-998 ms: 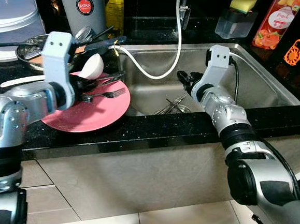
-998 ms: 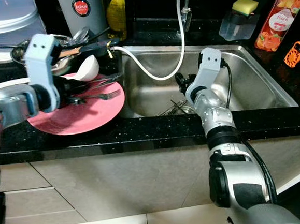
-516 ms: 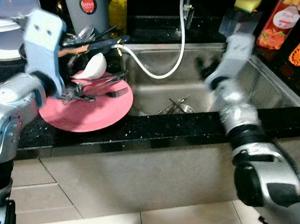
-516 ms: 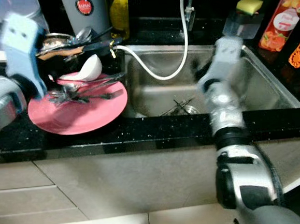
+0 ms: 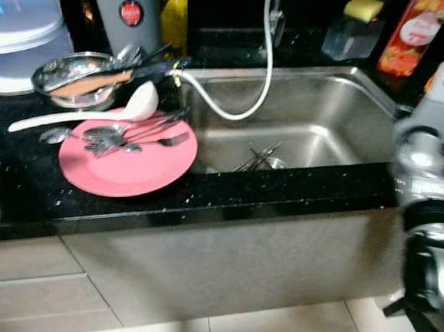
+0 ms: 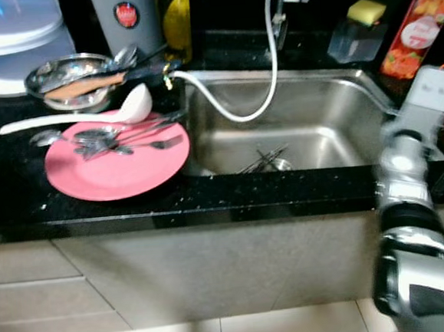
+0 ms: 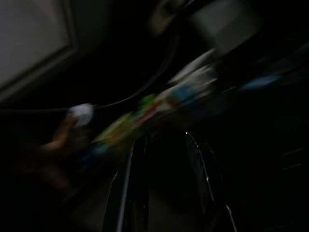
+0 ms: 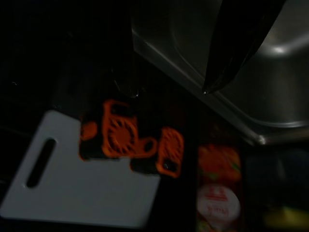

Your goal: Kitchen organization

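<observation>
A pink plate (image 5: 129, 162) lies on the black counter left of the steel sink (image 5: 334, 119), with several forks and spoons (image 5: 116, 136) piled on its far side. A white ladle (image 5: 137, 107) rests on the plate's back rim. More utensils (image 5: 260, 159) lie at the sink drain. My right arm (image 5: 425, 158) stands at the sink's right end. In the right wrist view my right gripper (image 8: 169, 89) is open and empty over the sink rim (image 8: 217, 104). The blurred, dark left wrist view has my left gripper (image 7: 166, 188) open with nothing between its fingers.
A steel bowl (image 5: 76, 70) with utensils sits behind the plate. A white hose (image 5: 240, 107) hangs from the tap into the sink. A sponge holder (image 5: 350, 29), a soap bottle (image 5: 415, 31), orange tools (image 8: 130, 140) and a white cutting board (image 8: 82, 183) are at the right.
My left arm has pulled away from the plate to the left, leaving the cutlery lying on it. My right arm has risen out of the sink and swung right.
</observation>
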{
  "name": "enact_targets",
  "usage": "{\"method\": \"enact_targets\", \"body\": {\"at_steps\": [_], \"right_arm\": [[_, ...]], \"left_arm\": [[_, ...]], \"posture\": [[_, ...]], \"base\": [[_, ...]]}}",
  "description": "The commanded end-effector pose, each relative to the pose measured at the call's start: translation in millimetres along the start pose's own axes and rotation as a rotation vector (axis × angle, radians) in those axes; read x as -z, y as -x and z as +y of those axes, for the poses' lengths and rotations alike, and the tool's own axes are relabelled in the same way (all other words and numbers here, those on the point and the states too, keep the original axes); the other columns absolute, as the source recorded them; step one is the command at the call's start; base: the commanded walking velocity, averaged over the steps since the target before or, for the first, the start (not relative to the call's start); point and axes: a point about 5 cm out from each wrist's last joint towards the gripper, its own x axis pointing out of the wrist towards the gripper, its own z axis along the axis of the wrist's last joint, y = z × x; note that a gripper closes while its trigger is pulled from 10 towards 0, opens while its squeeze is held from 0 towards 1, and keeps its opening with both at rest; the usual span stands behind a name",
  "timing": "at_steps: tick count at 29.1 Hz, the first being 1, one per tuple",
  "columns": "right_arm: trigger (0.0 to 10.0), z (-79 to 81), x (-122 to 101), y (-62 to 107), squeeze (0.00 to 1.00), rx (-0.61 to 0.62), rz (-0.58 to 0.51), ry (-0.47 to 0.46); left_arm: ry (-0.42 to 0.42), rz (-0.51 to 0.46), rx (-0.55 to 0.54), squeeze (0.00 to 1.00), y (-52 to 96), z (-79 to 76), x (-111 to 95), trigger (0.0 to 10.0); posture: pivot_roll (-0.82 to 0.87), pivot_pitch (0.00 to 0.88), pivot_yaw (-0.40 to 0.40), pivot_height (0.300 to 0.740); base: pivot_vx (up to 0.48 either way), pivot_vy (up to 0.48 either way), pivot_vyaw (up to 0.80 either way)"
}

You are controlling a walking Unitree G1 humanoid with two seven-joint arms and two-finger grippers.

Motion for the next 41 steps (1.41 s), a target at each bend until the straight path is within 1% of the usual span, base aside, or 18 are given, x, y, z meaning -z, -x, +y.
{"method": "enact_targets", "body": {"at_steps": [1, 2, 4, 7, 9, 10, 13, 18, 20, 21, 23, 26, 28, 33, 35, 38, 39, 41], "right_arm": [[10.0, -13.2, 9, -1.8, 0.00, 0.074, 0.043, 0.016], [10.0, -13.2, 9, -1.8, 0.00, 0.074, 0.043, 0.016], [10.0, -20.8, 20, -1.2, 0.00, 0.119, 0.113, 0.022], [10.0, -24.3, 30, 1.2, 0.00, 0.138, 0.172, 0.019], [10.0, -30.7, 48, 7.0, 0.00, 0.175, 0.263, 0.012], [10.0, -30.7, 48, 7.0, 0.00, 0.175, 0.263, 0.012], [10.0, -43.3, 66, 15.1, 0.00, 0.233, 0.321, 0.051], [10.0, -57.4, 73, 18.5, 0.00, 0.300, 0.308, 0.095], [10.0, -67.4, 61, 13.6, 0.00, 0.335, 0.208, 0.118], [10.0, -67.4, 61, 13.6, 0.00, 0.335, 0.208, 0.118], [10.0, -77.1, 36, 3.4, 0.00, 0.368, 0.047, 0.184], [10.0, -82.0, 31, 1.0, 0.00, 0.390, 0.035, 0.185], [10.0, -92.9, 30, 0.1, 0.00, 0.435, 0.042, 0.172], [10.0, -106.3, 28, -0.9, 0.00, 0.482, 0.034, 0.176], [10.0, -115.6, 34, 1.6, 0.00, 0.509, 0.060, 0.190], [10.0, -120.9, 39, 4.1, 0.00, 0.526, 0.081, 0.194], [10.0, -131.4, 44, 7.0, 0.00, 0.559, 0.099, 0.192], [10.0, -141.1, 45, 8.4, 0.00, 0.585, 0.104, 0.197]], "left_arm": [[-0.059, 0.049, -0.097, 0.00, -1.7, 12.3, 15, 10.0], [-0.059, 0.049, -0.097, 0.00, -1.7, 12.3, 15, 10.0], [-0.073, 0.118, -0.087, 0.00, 2.3, 10.5, 32, 10.0], [-0.081, 0.135, -0.060, 0.00, 7.7, 5.9, 39, 10.0], [-0.093, 0.156, -0.019, 0.00, 20.2, -1.8, 49, 10.0], [-0.093, 0.156, -0.019, 0.00, 20.2, -1.8, 49, 10.0], [-0.113, 0.164, 0.017, 0.00, 41.2, -9.0, 58, 10.0], [-0.128, 0.146, 0.043, 0.00, 55.1, -13.6, 62, 10.0], [-0.130, 0.130, 0.078, 0.00, 67.2, -17.7, 65, 10.0], [-0.130, 0.130, 0.078, 0.00, 67.2, -17.7, 65, 10.0], [-0.136, 0.138, 0.131, 0.00, 86.6, -24.0, 73, 10.0], [-0.132, 0.151, 0.150, 0.00, 93.1, -27.0, 75, 10.0], [-0.119, 0.159, 0.185, 0.00, 103.2, -33.5, 76, 10.0], [-0.100, 0.157, 0.228, 0.00, 116.7, -41.2, 74, 10.0], [-0.077, 0.165, 0.263, 0.00, 125.9, -47.1, 75, 10.0], [-0.063, 0.167, 0.277, 0.00, 130.9, -49.9, 76, 10.0], [-0.046, 0.188, 0.287, 0.00, 136.4, -52.0, 78, 10.0], [-0.040, 0.203, 0.297, 0.00, 140.1, -53.1, 80, 10.0]], "posture": [[0.40, 0.014, -0.132, 0.740], [0.40, 0.014, -0.132, 0.740], [0.41, 0.014, -0.137, 0.740], [0.41, 0.015, -0.140, 0.740], [0.40, 0.018, -0.141, 0.740], [0.40, 0.018, -0.141, 0.740], [0.40, 0.028, -0.138, 0.740], [0.40, 0.030, -0.137, 0.740], [0.39, 0.036, -0.130, 0.740], [0.39, 0.036, -0.130, 0.740], [0.39, 0.039, -0.121, 0.740], [0.38, 0.039, -0.115, 0.740], [0.38, 0.039, -0.115, 0.740], [0.38, 0.039, -0.115, 0.740], [0.38, 0.039, -0.115, 0.740], [0.37, 0.032, -0.112, 0.740], [0.37, 0.032, -0.112, 0.740], [0.37, 0.032, -0.112, 0.740]], "base": [[0.000, 0.000, 0.00], [0.000, 0.000, 0.00], [0.000, 0.000, 0.00], [0.000, 0.000, 0.00], [0.000, 0.000, 0.00], [0.000, 0.000, 0.00], [0.000, 0.000, 0.00], [0.000, 0.000, 0.00], [0.000, 0.000, 0.00], [0.000, 0.000, 0.00], [0.000, 0.000, 0.00], [0.000, 0.000, 0.00], [0.000, 0.000, 0.00], [0.000, 0.000, 0.00], [0.000, 0.000, 0.00], [0.000, 0.000, 0.00], [0.000, 0.000, 0.00], [0.000, 0.000, 0.00]]}}
